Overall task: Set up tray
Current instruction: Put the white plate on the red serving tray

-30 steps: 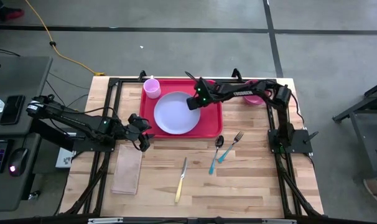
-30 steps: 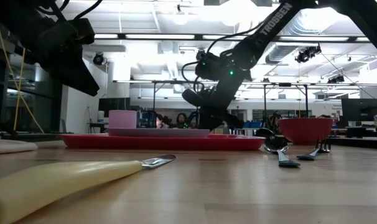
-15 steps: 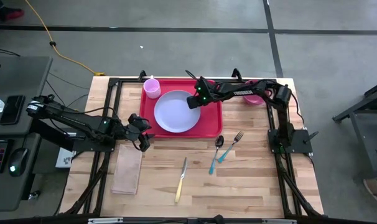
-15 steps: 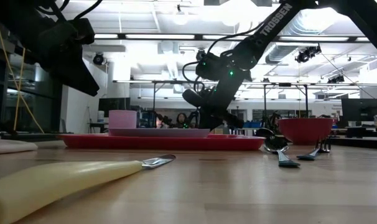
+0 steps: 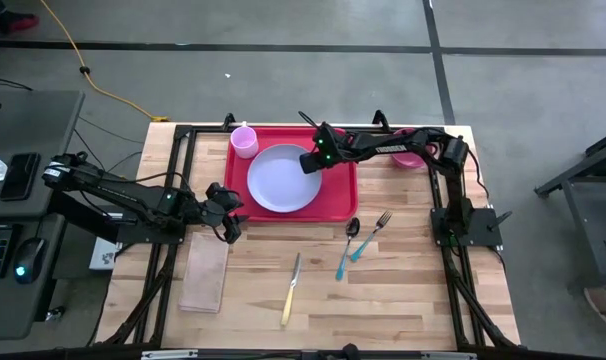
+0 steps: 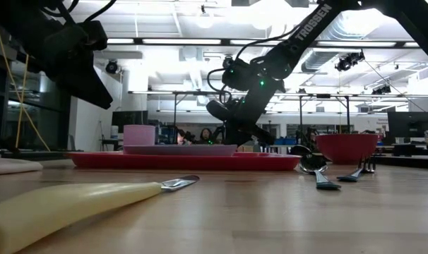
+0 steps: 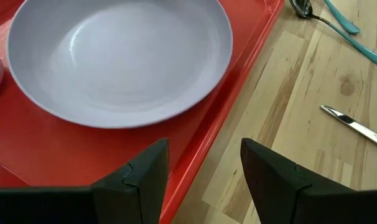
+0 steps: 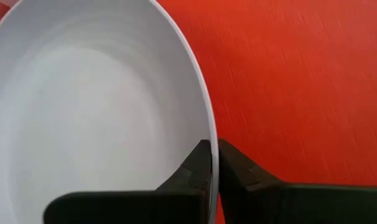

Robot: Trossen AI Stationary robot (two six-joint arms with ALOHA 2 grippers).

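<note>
The red tray (image 5: 338,195) lies on the far half of the table. On it rest the round lavender plate (image 5: 281,182) and, at its far left corner, a pink cup (image 5: 244,140). My right gripper (image 5: 310,166) reaches in from the table's right and is shut on the plate's right rim; in the low view it (image 6: 232,139) comes down onto the plate (image 6: 179,149). My left gripper (image 7: 204,180) is open and hovers just above the tray's near edge (image 7: 229,93), near the near left corner (image 5: 228,218), touching nothing. My right gripper pinches the plate's rim on its right side (image 8: 207,127) between the two fingers, one finger (image 8: 198,165) over the plate's inside and one (image 8: 235,165) outside over the tray. The fingers slant down from the table's right. The plate lies flat on the tray (image 6: 186,161).
A red bowl (image 5: 408,157) stands right of the tray. On the near half of the wooden table lie a cream-handled knife (image 5: 291,290), a spoon (image 5: 347,246) and fork (image 5: 370,236) with teal handles, and a folded brown napkin (image 5: 205,272). Black frame rails run along the table's sides.
</note>
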